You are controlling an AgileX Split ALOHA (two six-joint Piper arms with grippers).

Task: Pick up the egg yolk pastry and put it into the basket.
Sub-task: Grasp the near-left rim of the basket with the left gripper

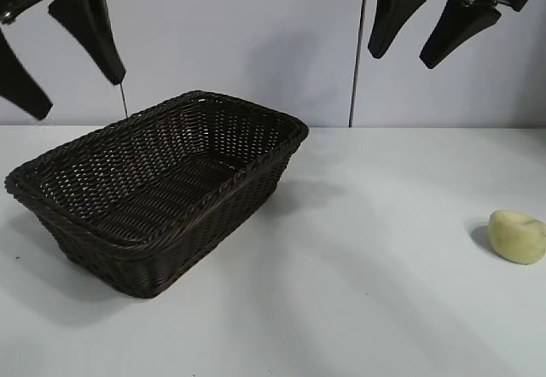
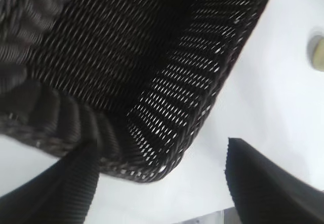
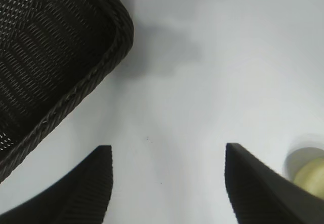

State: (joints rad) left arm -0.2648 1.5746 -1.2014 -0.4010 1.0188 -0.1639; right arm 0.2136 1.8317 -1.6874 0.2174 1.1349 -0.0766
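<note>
nearest the camera, the white table (image 1: pixel 341 309) holds two things well apart: the egg yolk pastry (image 1: pixel 518 236), a pale yellow lump at the right edge, and the basket (image 1: pixel 162 191), dark woven wicker with a braided rim, at the left (nothing lies inside it). farther back and high up, the left gripper (image 1: pixel 64 49) hangs above the basket's far left side, fingers spread wide and holding nothing; its wrist camera looks down into the weave. the right gripper (image 1: pixel 431 19) hangs above the table between basket and pastry, its fingers also apart and empty, the pastry just peeking past one finger (image 3: pixel 263 188).
</note>
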